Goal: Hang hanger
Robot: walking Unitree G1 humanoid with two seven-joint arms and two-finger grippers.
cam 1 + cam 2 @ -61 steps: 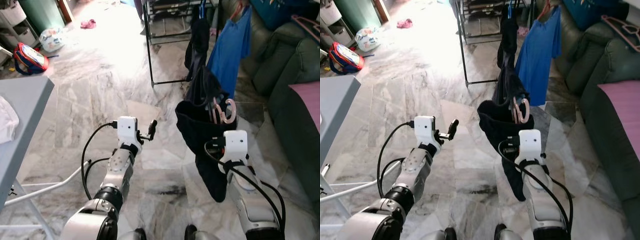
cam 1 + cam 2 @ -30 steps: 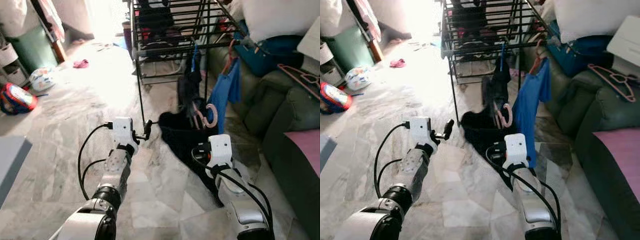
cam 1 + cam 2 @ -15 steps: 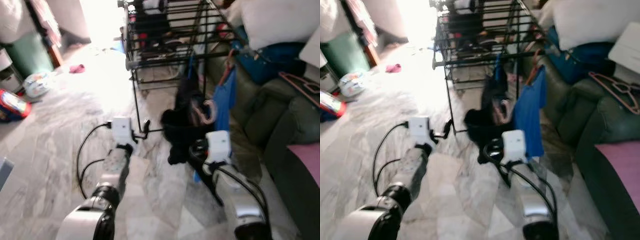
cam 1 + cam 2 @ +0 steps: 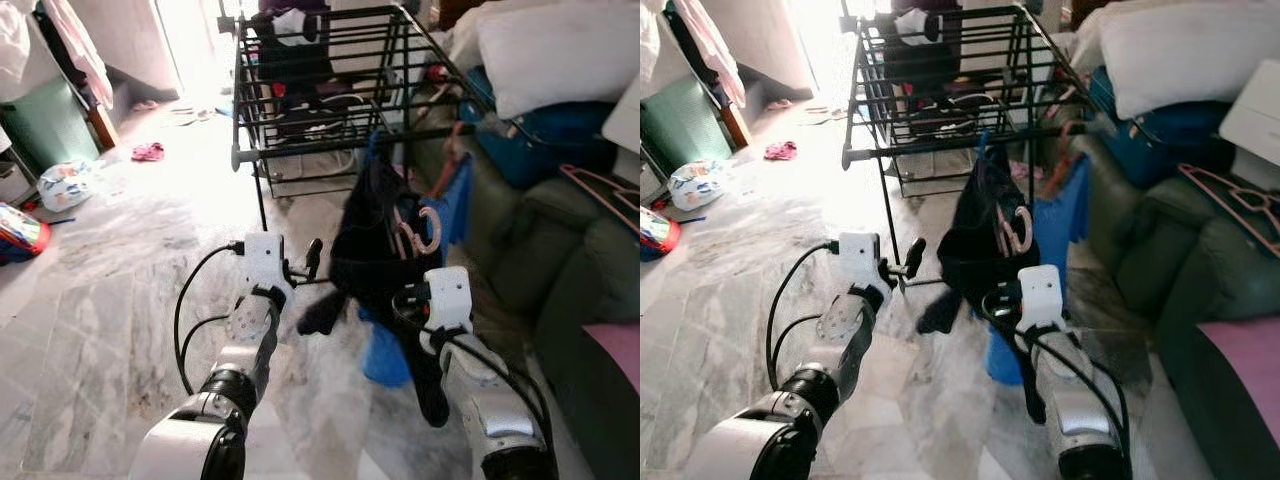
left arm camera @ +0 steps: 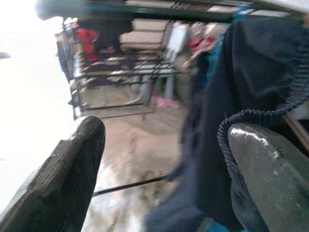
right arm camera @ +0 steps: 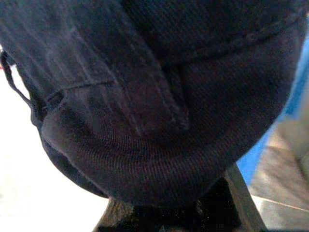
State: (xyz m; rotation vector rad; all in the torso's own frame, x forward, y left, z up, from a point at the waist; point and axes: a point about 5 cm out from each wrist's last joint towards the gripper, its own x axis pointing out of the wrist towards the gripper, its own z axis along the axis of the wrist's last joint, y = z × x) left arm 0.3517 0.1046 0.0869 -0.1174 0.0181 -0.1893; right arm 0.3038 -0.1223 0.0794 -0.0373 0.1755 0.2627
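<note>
Comparing with earlier: the whole picture has shifted, so the camera moved; the drying rack (image 4: 320,90) now shows nearer and fuller, with its near rail above the grippers.
Left gripper (image 5: 164,169): raised just beside the dark garment (image 4: 375,235), fingers (image 5: 72,164) spread apart and grasping nothing; a ribbed edge of the cloth lies against one finger.
Right gripper: under the dark garment, which drapes over it in the right wrist view (image 6: 159,121); its fingers are closed on the garment.
Hanger: a pink hook (image 4: 428,228) pokes out at the top of the dark garment, above the right wrist (image 4: 447,297), below the rack's near rail.
Blue shirt (image 4: 455,205): hanging from the rack's near rail, behind the dark garment.
Floor (image 4: 120,270): grey-veined marble tiles, bright with glare near the rack's far end.
Room: green sofa (image 4: 590,260) on the right with a white pillow (image 4: 560,50) and a pink hanger (image 4: 605,190) on it; a small pink cloth (image 4: 148,151) and a bag (image 4: 65,183) on the floor at left.
</note>
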